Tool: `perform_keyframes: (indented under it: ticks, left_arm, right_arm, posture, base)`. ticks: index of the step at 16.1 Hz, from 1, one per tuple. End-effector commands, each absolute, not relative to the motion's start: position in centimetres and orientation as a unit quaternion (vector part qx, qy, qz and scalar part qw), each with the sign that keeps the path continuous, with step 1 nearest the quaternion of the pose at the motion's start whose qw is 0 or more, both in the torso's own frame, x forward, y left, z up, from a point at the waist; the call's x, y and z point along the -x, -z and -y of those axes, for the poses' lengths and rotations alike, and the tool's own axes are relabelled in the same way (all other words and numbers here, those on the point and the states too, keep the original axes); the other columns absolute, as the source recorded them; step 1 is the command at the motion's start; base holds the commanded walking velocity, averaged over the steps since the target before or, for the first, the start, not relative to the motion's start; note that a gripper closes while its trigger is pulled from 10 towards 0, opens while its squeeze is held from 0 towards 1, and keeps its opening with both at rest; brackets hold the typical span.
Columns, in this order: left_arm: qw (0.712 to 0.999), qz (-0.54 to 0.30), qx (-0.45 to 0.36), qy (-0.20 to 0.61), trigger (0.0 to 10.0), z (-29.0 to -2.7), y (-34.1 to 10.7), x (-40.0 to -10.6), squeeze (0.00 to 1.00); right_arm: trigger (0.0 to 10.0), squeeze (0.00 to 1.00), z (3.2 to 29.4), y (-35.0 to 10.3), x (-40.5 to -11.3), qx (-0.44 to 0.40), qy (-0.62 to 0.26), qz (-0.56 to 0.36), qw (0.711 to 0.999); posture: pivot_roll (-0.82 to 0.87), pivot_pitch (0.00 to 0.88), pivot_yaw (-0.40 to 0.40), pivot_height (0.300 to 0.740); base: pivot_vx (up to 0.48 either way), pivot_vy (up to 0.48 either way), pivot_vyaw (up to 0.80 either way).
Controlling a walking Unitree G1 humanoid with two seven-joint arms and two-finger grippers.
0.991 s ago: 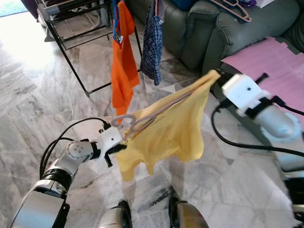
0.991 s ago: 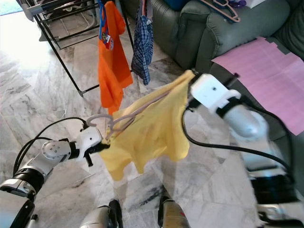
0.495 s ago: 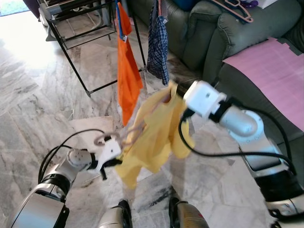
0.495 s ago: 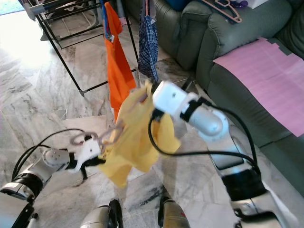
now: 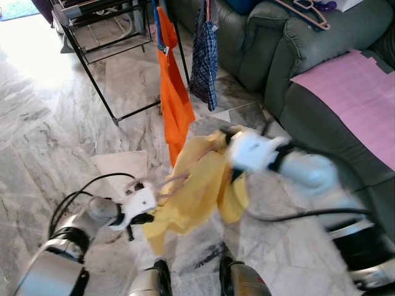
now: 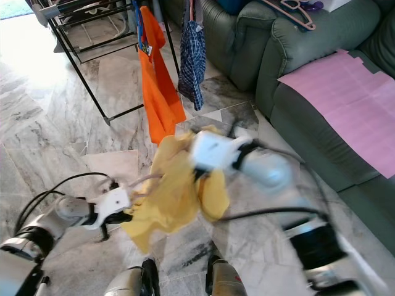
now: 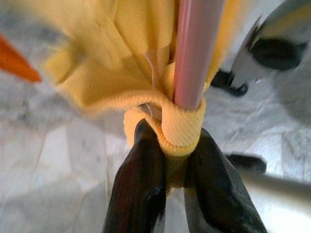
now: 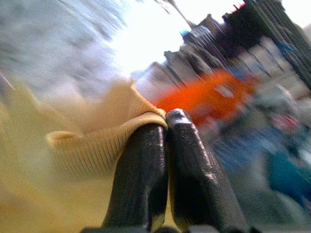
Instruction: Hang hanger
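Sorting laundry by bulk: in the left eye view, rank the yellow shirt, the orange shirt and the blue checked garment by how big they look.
1. yellow shirt, though it is nearest the camera, which inflates it.
2. orange shirt.
3. blue checked garment, hanging farthest back on the rack, so its true size is unsure.

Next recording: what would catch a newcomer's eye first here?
The crumpled yellow shirt on a pinkish hanger, held low over the marble floor between both grippers: the left gripper clamps its collar at the hanger, the right gripper pinches a ribbed hem. Behind it, an orange shirt and a blue checked garment hang from a black drying rack.
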State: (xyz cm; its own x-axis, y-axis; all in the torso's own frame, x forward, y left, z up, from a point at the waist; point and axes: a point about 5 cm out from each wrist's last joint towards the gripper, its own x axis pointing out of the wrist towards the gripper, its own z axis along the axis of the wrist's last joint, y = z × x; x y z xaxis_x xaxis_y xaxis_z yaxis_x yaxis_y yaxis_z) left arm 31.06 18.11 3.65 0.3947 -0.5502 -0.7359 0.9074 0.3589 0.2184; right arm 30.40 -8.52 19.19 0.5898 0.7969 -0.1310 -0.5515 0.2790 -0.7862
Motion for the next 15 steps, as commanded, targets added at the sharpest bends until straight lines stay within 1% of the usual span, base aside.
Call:
perform_keyframes:
  ticks: [1, 2, 3, 6, 10, 11, 12, 13, 14, 15]
  left_arm:
    - [0.764, -0.249, -0.325, 0.499, 10.0, -16.5, -4.5, -31.6, 0.0]
    - [0.761, -0.244, -0.325, 0.506, 10.0, -16.1, -4.5, -31.6, 0.0]
    - [0.758, -0.238, -0.317, 0.518, 10.0, -15.4, -4.3, -31.4, 0.0]
    - [0.751, -0.237, -0.314, 0.529, 10.0, -14.7, -3.9, -31.0, 0.0]
    - [0.756, -0.232, -0.306, 0.531, 10.0, -14.4, -4.0, -31.1, 0.0]
    - [0.756, -0.232, -0.306, 0.531, 10.0, -14.4, -4.0, -31.1, 0.0]
    - [0.758, -0.231, -0.304, 0.529, 10.0, -14.4, -4.1, -31.1, 0.0]
    - [0.758, -0.231, -0.304, 0.528, 10.0, -14.5, -4.1, -31.2, 0.0]
    - [0.76, -0.231, -0.306, 0.525, 10.0, -14.6, -4.2, -31.2, 0.0]
    - [0.76, -0.231, -0.306, 0.524, 10.0, -14.7, -4.2, -31.3, 0.0]
  right_arm:
    - [0.0, 0.0, 6.6, -18.5, -29.4, 0.416, -0.465, 0.164, 0.764]
    - [0.0, 0.0, 6.1, -18.5, -29.3, 0.411, -0.463, 0.173, 0.766]
    - [0.0, 0.0, 5.0, -18.8, -29.1, 0.389, -0.468, 0.184, 0.772]
    - [0.0, 0.0, 4.0, -18.5, -28.6, 0.377, -0.485, 0.185, 0.767]
    - [0.0, 0.0, 4.9, -17.3, -28.2, 0.37, -0.499, 0.151, 0.769]
    - [0.4, 0.0, 5.2, -16.8, -28.2, 0.374, -0.5, 0.137, 0.769]
    - [5.2, 0.0, 5.6, -16.3, -28.2, 0.387, -0.498, 0.126, 0.765]
    - [10.0, 0.29, 6.0, -16.0, -28.4, 0.399, -0.492, 0.115, 0.765]
    - [10.0, 0.83, 7.0, -15.5, -28.7, 0.415, -0.481, 0.102, 0.765]
    - [10.0, 1.0, 7.6, -15.5, -28.8, 0.404, -0.477, 0.09, 0.775]
  posture:
    - [-0.23, 0.226, 0.036, 0.74]
    - [-0.23, 0.226, 0.036, 0.74]
    - [-0.23, 0.223, 0.032, 0.74]
    - [-0.23, 0.223, 0.031, 0.74]
    - [-0.23, 0.227, 0.029, 0.74]
    - [-0.23, 0.227, 0.029, 0.74]
    - [-0.23, 0.226, 0.027, 0.74]
    - [-0.23, 0.226, 0.027, 0.74]
    - [-0.23, 0.225, 0.026, 0.74]
    - [-0.23, 0.225, 0.026, 0.74]
  base:
    - [0.0, 0.0, 0.0]
    - [0.0, 0.0, 0.0]
    - [0.0, 0.0, 0.0]
    - [0.0, 0.0, 0.0]
    - [0.0, 0.0, 0.0]
    - [0.0, 0.0, 0.0]
    - [0.0, 0.0, 0.0]
    - [0.0, 0.0, 0.0]
    - [0.0, 0.0, 0.0]
    - [0.0, 0.0, 0.0]
